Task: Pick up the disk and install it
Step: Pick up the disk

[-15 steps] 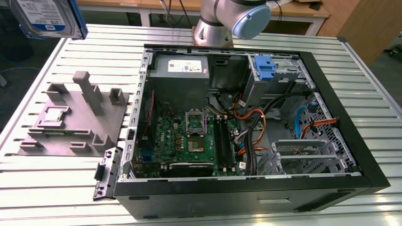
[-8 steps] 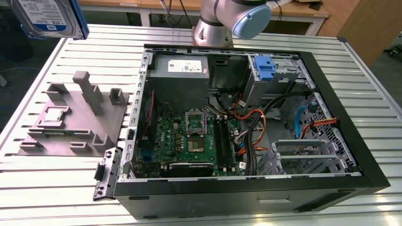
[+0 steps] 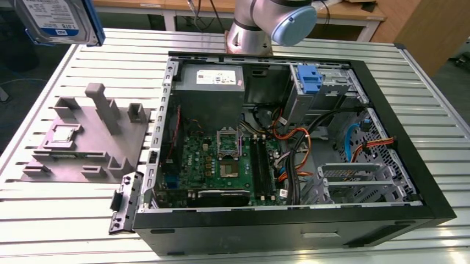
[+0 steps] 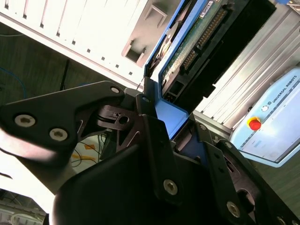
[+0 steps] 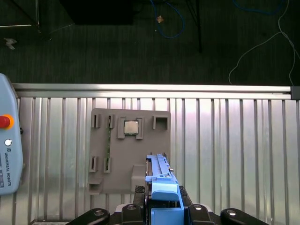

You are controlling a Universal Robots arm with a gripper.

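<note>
The disk [image 3: 57, 21], a silver-grey hard drive with a white-and-blue label and blue rails, hangs in the air at the exterior view's upper left. It is above the slatted table and the grey fixture [image 3: 88, 137], well away from the open computer case [image 3: 433, 181]. In the second wrist view my gripper [image 4: 171, 122] is shut on the disk's [image 4: 187, 49] blue rail, with the drive's circuit board showing. In the first wrist view the disk [image 5: 158, 176] stands edge-on, rising from the gripper [image 5: 164, 212] over the fixture [image 5: 108, 178].
The case lies open with its motherboard [image 3: 220, 165], cables and a drive bay holding an upright blue latch [image 3: 311, 80]. A small grey chip [image 5: 131, 127] sits in the fixture. A light-blue pendant [image 5: 7, 154] with a red button lies at the table's end. The arm's base [image 3: 257, 25] stands behind the case.
</note>
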